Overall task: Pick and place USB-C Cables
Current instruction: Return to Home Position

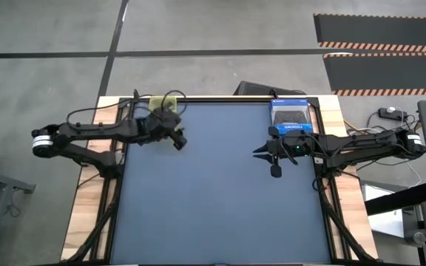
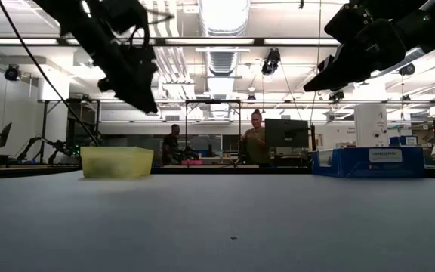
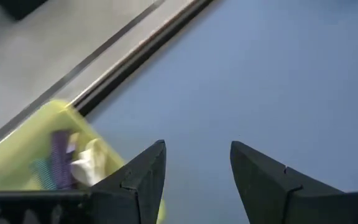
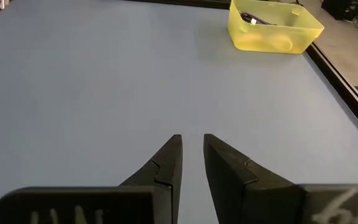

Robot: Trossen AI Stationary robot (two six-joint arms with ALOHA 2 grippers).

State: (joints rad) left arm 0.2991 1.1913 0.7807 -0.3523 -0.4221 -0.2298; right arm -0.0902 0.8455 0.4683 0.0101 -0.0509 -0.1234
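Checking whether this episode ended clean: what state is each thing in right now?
Yellow bin: upright, holding cables.
Purple cable: inside the yellow bin.
White cable: inside the yellow bin.
Green cable: inside the yellow bin.
Black cable: inside the yellow bin.
Left gripper: fingers partly open, empty, raised near the yellow bin.
Right gripper: fingers narrowly open, empty, over bare table.
Blue box: upright, contents hidden.
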